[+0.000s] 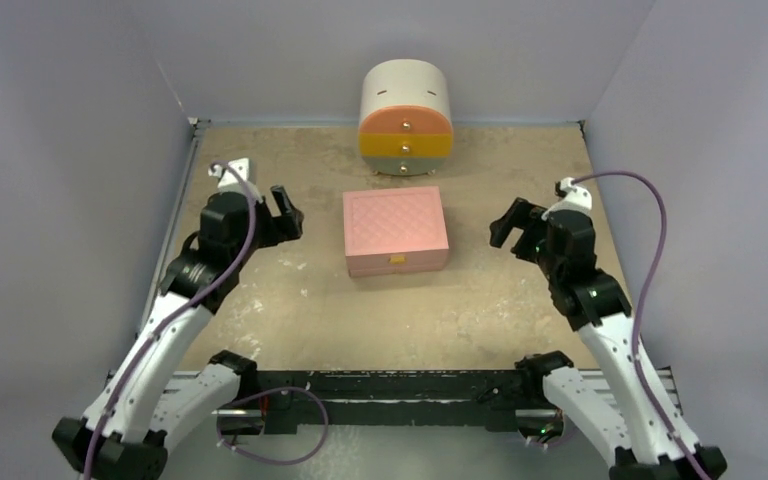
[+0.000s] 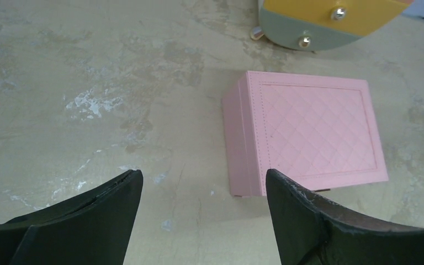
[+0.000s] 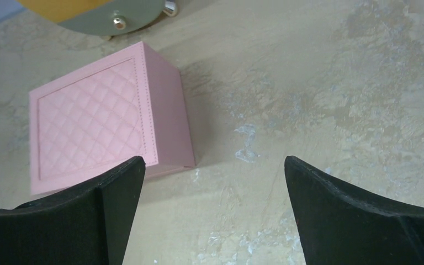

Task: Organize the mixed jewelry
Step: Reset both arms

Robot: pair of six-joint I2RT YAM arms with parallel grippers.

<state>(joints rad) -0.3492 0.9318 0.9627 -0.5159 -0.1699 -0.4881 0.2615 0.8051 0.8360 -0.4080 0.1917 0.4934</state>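
- At the middle of the table (image 1: pixel 290 310), the pink quilted box (image 1: pixel 395 228) is sitting with its lid down, hiding its inside.
- Behind it, the round drawer cabinet (image 1: pixel 406 115) is standing; both wrist views are cutting off all but its lower drawers.
- The mixed jewelry is not showing in any view.
- The left gripper (image 1: pixel 288 212) and right gripper (image 1: pixel 508 225) are hovering on either side of the box, jaws spread wide, pinching nothing.

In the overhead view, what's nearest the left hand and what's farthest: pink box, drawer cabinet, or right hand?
1. pink box, mid-table, beside the left hand.
2. drawer cabinet, at the back wall.
3. right hand, beyond the box.
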